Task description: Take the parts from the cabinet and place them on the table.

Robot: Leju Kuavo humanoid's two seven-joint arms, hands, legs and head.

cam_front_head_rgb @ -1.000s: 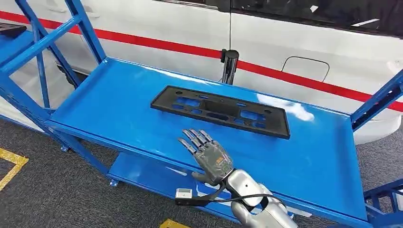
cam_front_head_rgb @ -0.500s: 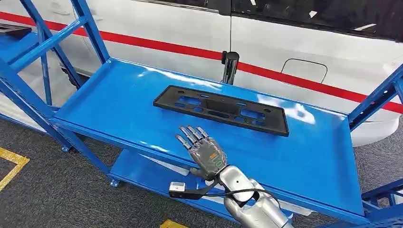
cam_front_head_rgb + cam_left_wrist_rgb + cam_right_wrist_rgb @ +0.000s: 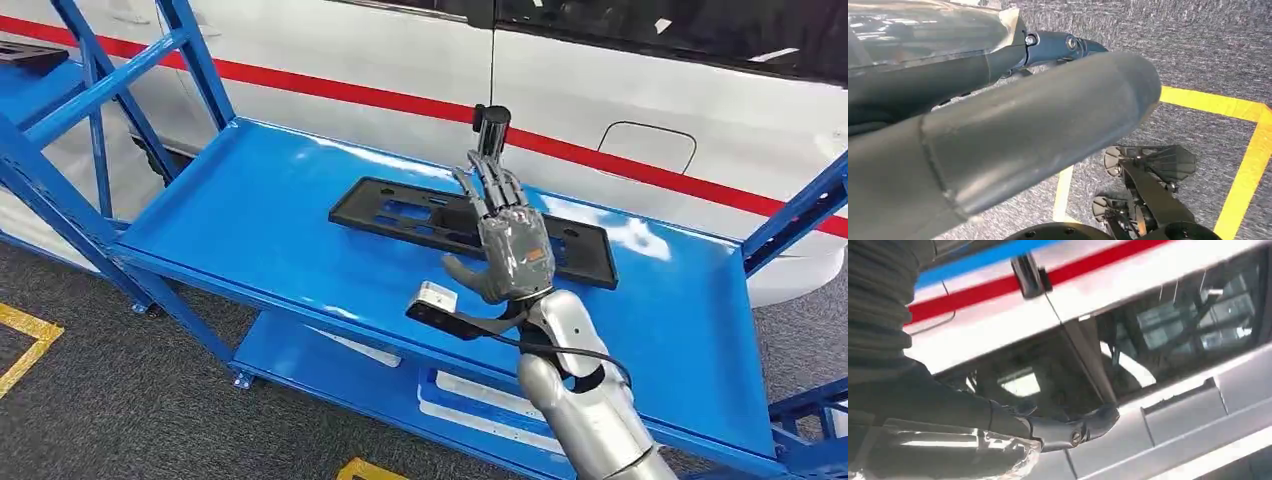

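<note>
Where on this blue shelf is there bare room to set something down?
The blue shelf is bare on its left end, between the black panel and the frame upright, and along the front edge. The right end past the panel is also free. The middle is crowded: the right hand hangs over the panel.

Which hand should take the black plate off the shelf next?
Right. The right hand is raised open over the black plate on the blue shelf. The left hand hangs low over the floor, away from the shelf.
</note>
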